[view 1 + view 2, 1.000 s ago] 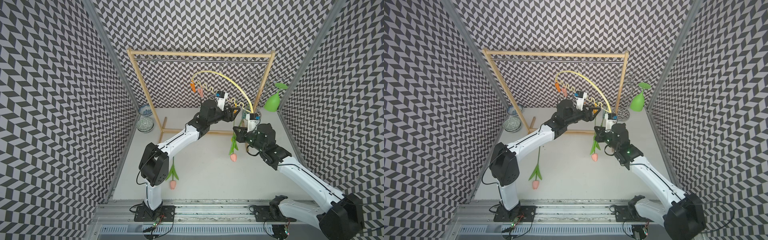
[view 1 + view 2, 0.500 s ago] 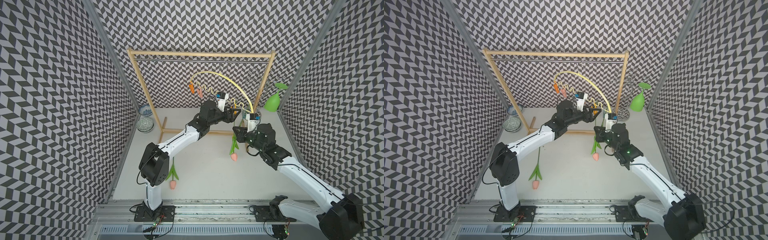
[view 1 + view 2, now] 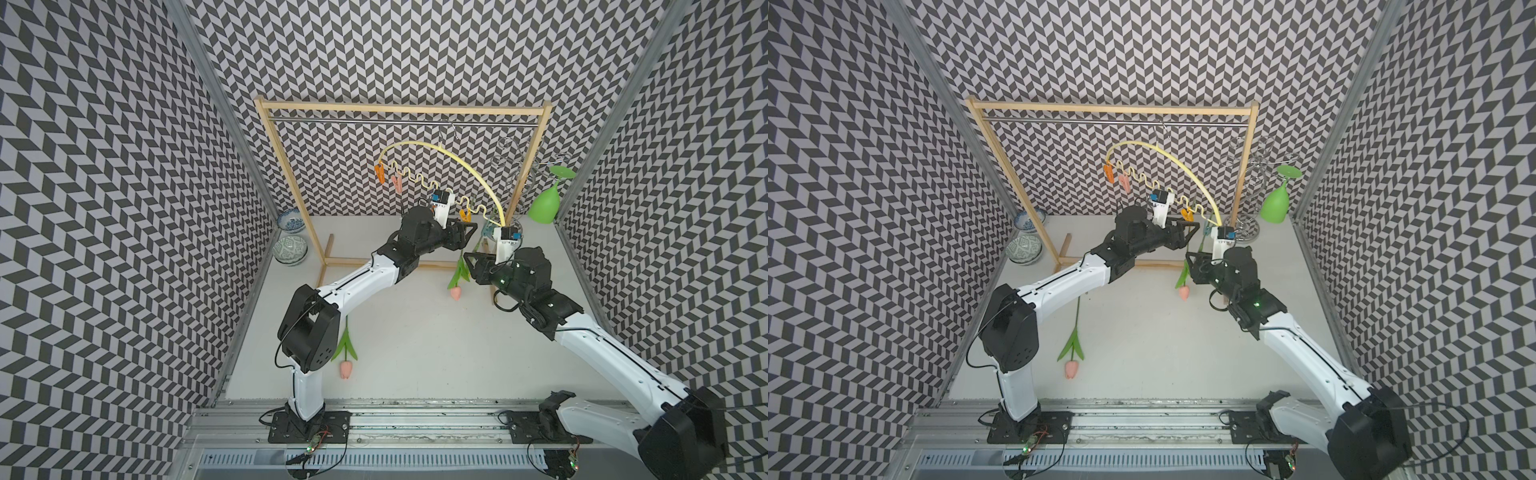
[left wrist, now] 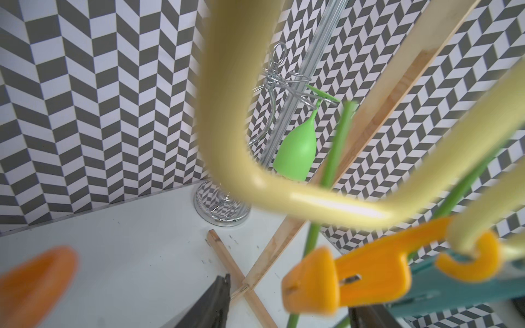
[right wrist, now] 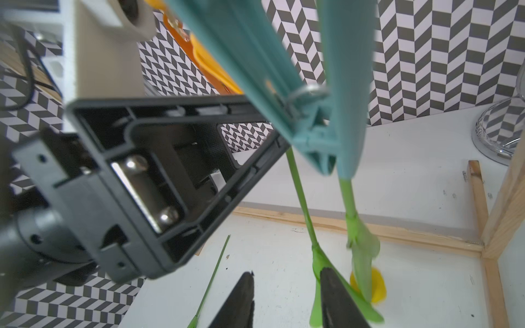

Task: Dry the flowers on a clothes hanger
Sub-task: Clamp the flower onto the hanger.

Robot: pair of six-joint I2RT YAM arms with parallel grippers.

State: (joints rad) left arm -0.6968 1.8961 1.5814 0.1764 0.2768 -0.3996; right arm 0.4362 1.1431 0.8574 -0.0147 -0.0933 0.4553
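The pale yellow clothes hanger (image 3: 461, 160) hangs from the rack's rod. At its right end a teal clothespin (image 5: 349, 85) has one flower stem at its tip. That stem (image 5: 348, 196) carries the yellow tulip (image 5: 376, 286). A yellow-orange clothespin holds a pink tulip (image 3: 456, 292) hanging head down. My right gripper (image 5: 288, 272) is open just below the pins, one finger against that tulip's leaf. My left gripper (image 4: 292, 295) stands open beside the yellow-orange clothespin (image 4: 355, 278), holding nothing. A second pink tulip (image 3: 345, 369) lies on the table, its stem partly under my left arm.
The wooden-framed rack (image 3: 399, 110) spans the back. Two patterned bowls (image 3: 291, 249) sit at the back left. A silver wire stand (image 3: 511, 166) holding an upside-down green glass (image 3: 545, 203) is at the back right. Orange and pink pins (image 3: 380, 174) hang at the hanger's left end.
My right gripper's jaws have opened and let go of the hanging pink tulip, which stays hanging at the yellow-orange pin. Both arms have barely moved.
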